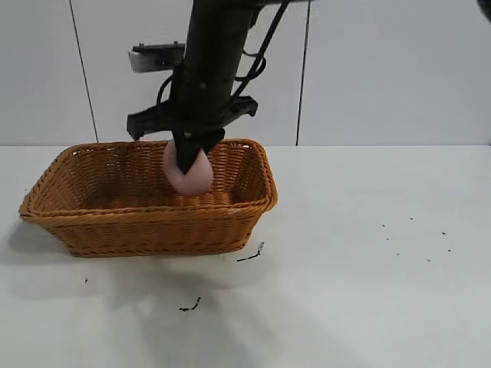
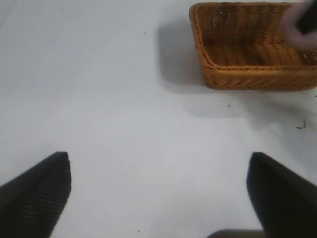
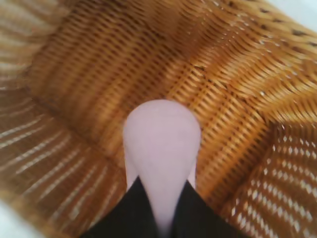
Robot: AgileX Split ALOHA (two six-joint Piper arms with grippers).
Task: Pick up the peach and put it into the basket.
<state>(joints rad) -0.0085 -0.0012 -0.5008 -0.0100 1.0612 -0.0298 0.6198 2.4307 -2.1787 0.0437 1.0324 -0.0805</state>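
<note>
The pink peach (image 1: 192, 175) hangs in my right gripper (image 1: 190, 157), which is shut on it. It is held over the right half of the orange-brown wicker basket (image 1: 46, 195), about level with the rim. In the right wrist view the peach (image 3: 161, 136) sits pinched between the two black fingers of the gripper (image 3: 162, 182), with the basket's woven floor and walls (image 3: 74, 74) below it. My left gripper (image 2: 158, 157) is open and empty above bare table, well away from the basket (image 2: 247, 74). The peach (image 2: 297, 32) shows there too, blurred at the basket's far end.
The basket stands at the left of a white table. Small dark scraps (image 1: 252, 254) lie on the table just in front of it, and another scrap (image 1: 190, 307) lies nearer the camera. Fine specks (image 1: 414, 230) dot the right side. A panelled wall stands behind.
</note>
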